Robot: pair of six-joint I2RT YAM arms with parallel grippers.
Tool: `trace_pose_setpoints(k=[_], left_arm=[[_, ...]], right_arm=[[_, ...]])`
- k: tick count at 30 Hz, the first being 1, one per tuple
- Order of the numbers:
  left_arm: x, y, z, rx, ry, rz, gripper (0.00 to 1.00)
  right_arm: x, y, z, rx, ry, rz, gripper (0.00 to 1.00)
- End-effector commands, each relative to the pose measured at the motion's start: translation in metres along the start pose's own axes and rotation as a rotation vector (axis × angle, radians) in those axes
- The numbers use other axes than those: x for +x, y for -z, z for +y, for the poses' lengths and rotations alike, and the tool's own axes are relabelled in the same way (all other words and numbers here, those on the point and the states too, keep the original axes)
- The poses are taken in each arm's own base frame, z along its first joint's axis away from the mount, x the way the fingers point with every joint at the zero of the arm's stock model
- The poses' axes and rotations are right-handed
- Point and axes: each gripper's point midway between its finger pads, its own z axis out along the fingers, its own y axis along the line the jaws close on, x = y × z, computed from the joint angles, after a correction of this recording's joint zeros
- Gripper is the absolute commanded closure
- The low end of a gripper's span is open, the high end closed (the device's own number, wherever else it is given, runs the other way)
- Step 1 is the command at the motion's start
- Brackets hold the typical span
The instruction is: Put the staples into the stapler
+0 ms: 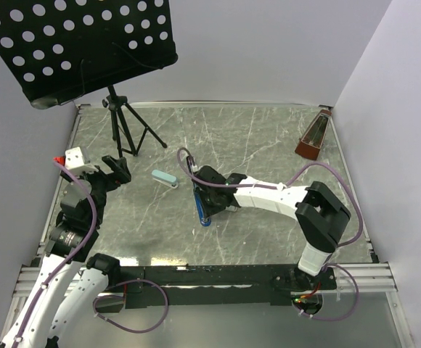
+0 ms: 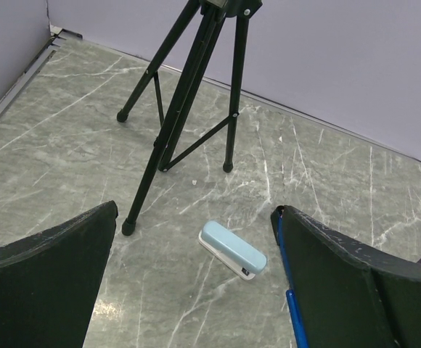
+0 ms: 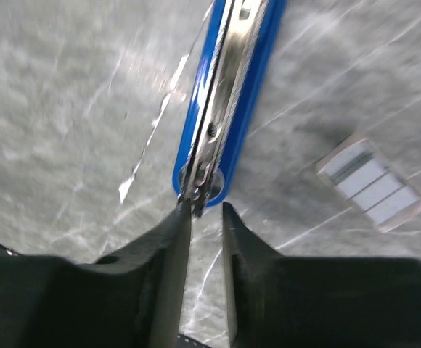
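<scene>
The dark blue stapler (image 1: 202,209) lies in the middle of the table, opened out, with its silvery metal channel showing in the right wrist view (image 3: 236,94). My right gripper (image 1: 208,208) hovers low at the stapler's near end. Its jaws (image 3: 207,210) stand a narrow gap apart with nothing between them, and the left fingertip (image 3: 183,217) touches the metal end of the channel. A small whitish tray of grey staples (image 3: 370,185) lies on the table just right of the stapler. My left gripper (image 1: 116,168) is wide open and empty (image 2: 196,210) at the left.
A light-blue and white small stapler (image 1: 164,178) lies between the arms, also in the left wrist view (image 2: 232,250). A black music-stand tripod (image 1: 127,130) stands at the back left and a brown metronome (image 1: 313,138) at the back right. Walls close the sides.
</scene>
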Motion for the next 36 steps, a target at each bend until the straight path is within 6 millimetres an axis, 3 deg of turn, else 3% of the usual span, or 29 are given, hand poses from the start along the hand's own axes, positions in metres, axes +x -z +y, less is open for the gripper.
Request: trace_pose_setpoints(k=[1,4,9,17,25,36], left_arm=[[-0.005,0.001,-0.001,0.008,0.013,-0.018,0.01],[-0.005,0.001,-0.002,0.012,0.015,-0.016,0.01],[-0.005,0.001,-0.002,0.015,0.016,-0.018,0.01],[-0.006,0.002,-0.002,0.016,0.016,-0.021,0.01],[-0.006,0.002,-0.004,0.023,0.016,-0.020,0.01],[-0.005,0.002,-0.005,0.033,0.015,-0.017,0.00]], right_arm=[[-0.028,0.014,-0.005,0.014,-0.011,-0.086,0.62],[-0.033,0.024,-0.021,0.029,-0.055,-0.114,0.56],[-0.044,0.020,-0.054,0.052,-0.141,-0.120,0.52],[-0.058,-0.011,-0.074,0.072,-0.136,-0.067,0.52],[-0.048,-0.032,-0.062,0.000,-0.087,0.011,0.52],[-0.005,-0.010,-0.049,-0.052,0.007,0.093,0.53]])
